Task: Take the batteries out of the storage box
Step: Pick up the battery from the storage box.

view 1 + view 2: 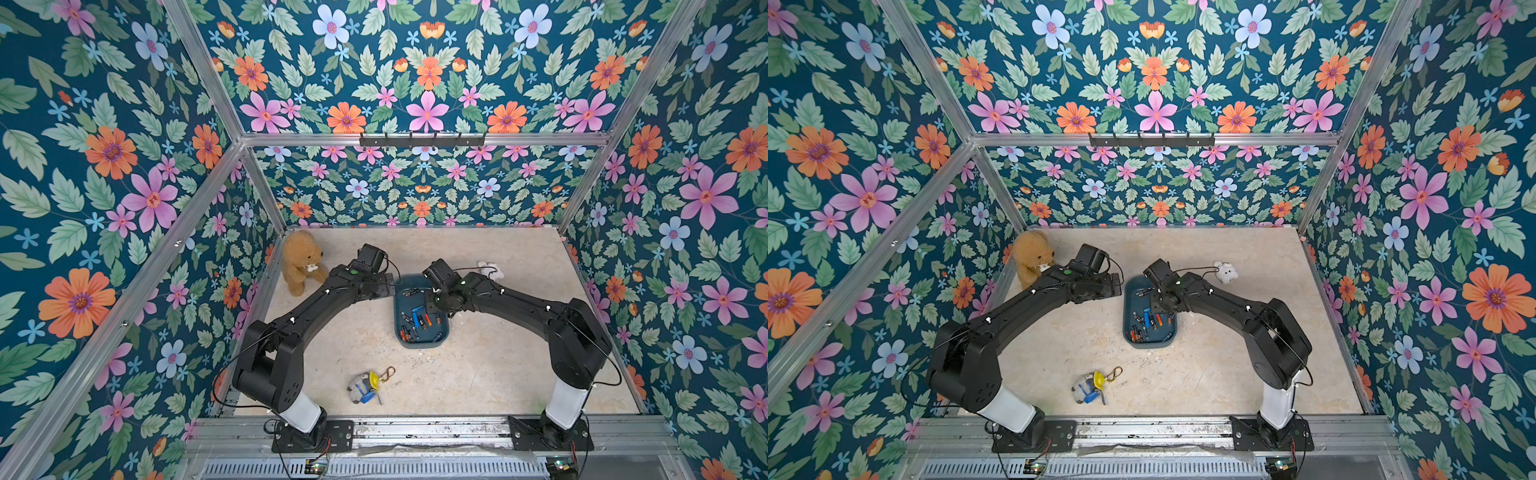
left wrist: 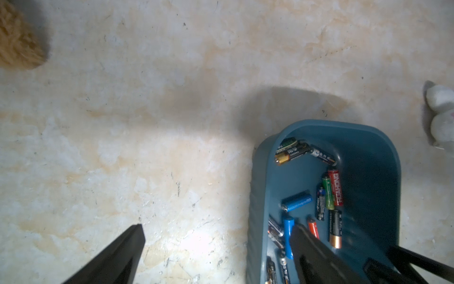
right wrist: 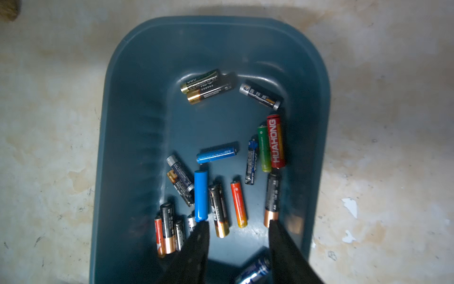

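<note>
Batteries (image 3: 201, 196) in storage box (image 3: 127, 123) | right tool (image 3: 237, 225) over them, apparently empty

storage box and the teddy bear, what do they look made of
The storage box looks like moulded plastic, semi-gloss: smooth teal walls, soft highlights, rounded corners. The teddy bear looks like plush fabric, matte: fuzzy tan pile.

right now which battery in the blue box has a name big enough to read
The red battery marked HUAHONG, lying beside the green battery in the storage box. Only it carries large white lettering.
</note>
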Controlling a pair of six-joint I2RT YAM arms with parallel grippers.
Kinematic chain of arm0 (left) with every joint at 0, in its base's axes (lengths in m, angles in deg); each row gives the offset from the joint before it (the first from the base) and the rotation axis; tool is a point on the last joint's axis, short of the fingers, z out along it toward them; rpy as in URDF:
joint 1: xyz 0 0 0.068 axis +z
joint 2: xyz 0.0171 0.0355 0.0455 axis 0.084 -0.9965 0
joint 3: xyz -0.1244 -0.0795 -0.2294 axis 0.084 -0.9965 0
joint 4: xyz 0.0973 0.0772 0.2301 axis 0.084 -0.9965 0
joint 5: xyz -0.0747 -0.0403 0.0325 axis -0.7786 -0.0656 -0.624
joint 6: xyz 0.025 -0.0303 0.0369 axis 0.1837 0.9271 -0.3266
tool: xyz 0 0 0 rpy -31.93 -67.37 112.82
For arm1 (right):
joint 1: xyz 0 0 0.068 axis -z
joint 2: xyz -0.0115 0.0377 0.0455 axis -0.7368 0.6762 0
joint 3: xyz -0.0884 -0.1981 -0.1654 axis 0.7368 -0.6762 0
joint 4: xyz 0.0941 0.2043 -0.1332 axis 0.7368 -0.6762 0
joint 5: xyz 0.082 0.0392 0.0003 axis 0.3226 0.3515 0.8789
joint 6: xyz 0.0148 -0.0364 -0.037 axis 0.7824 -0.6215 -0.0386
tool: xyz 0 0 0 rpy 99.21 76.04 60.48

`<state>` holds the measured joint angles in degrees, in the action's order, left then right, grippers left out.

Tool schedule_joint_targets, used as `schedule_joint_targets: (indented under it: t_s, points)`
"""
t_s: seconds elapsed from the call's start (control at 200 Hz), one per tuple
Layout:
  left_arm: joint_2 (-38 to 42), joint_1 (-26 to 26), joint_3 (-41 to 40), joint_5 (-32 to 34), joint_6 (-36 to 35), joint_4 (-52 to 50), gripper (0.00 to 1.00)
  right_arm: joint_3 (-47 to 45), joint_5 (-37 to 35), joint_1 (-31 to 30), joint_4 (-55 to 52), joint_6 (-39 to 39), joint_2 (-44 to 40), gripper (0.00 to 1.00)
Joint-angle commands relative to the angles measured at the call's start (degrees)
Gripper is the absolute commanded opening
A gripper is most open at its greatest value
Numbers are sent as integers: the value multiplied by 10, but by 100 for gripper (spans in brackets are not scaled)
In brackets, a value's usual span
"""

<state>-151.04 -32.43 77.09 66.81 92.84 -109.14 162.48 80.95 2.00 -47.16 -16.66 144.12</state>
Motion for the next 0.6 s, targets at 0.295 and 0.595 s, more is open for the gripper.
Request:
schedule_joint_targets:
  t_s: [0.295, 0.595]
  points:
    - [13, 13, -36, -20, -4, 16, 98, 23, 34, -17, -7, -16, 66, 37]
    - [16, 15, -45, -23, -1, 21, 98, 27, 44, -22, -6, -24, 92, 32]
